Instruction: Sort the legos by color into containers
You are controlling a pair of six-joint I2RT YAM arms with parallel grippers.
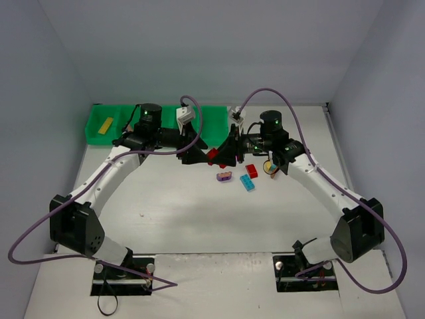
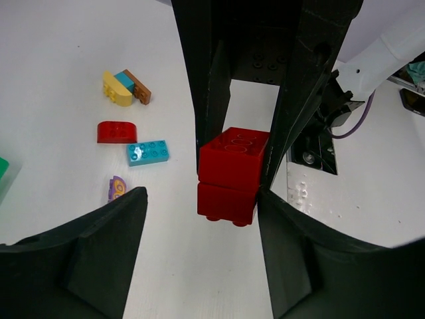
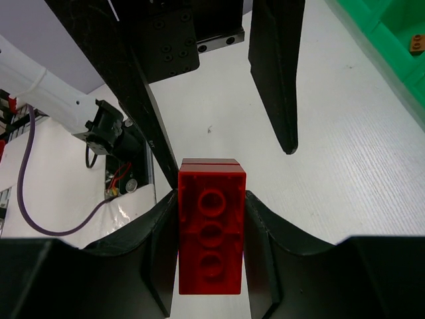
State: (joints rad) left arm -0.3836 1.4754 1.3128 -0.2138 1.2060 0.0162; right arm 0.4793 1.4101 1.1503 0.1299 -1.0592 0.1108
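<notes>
right gripper [image 3: 211, 199] is pinched tight on a red brick stack [image 3: 211, 232], above the table [image 1: 199, 219] between the arms; left gripper [image 2: 201, 198] stands open, a finger each side of the stack; blue brick [image 2: 147, 153] lies loose nearby; green tray [image 1: 93, 131] sits at the far left

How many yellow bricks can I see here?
2. One yellow brick lies in the green tray's left end; a second yellow brick sits on the table against a teal brick. Part of the tray is hidden.
</notes>
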